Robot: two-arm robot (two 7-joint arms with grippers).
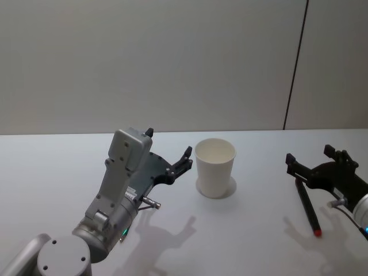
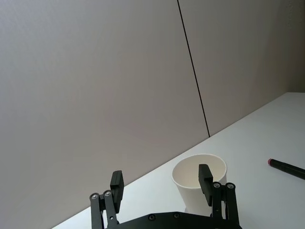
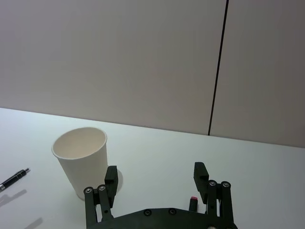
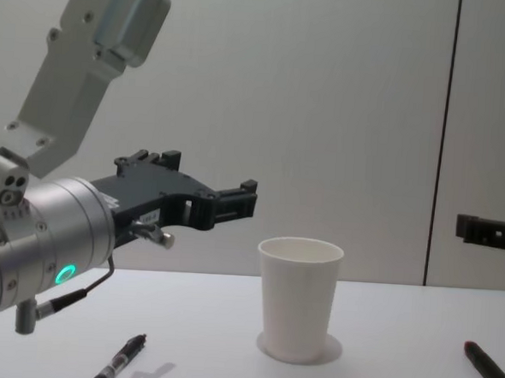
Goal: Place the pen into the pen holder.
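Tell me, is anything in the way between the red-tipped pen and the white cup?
No, nothing visible. Only bare table lies between the pen and the pen holder. The open right gripper hangs over the pen.

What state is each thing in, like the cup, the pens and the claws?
Paper cup: upright, empty.
Red-tipped pen: lying flat, not held.
Black pen: lying flat, not held.
Left claw: open, raised beside the cup.
Right claw: open, raised over the red-tipped pen.

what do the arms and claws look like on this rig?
Silver-grey casing on the left arm, round joints, a green lit ring, a thin cable. The left claw and right claw are matte black: two blocky fingers on linkages with silver pivot screws.
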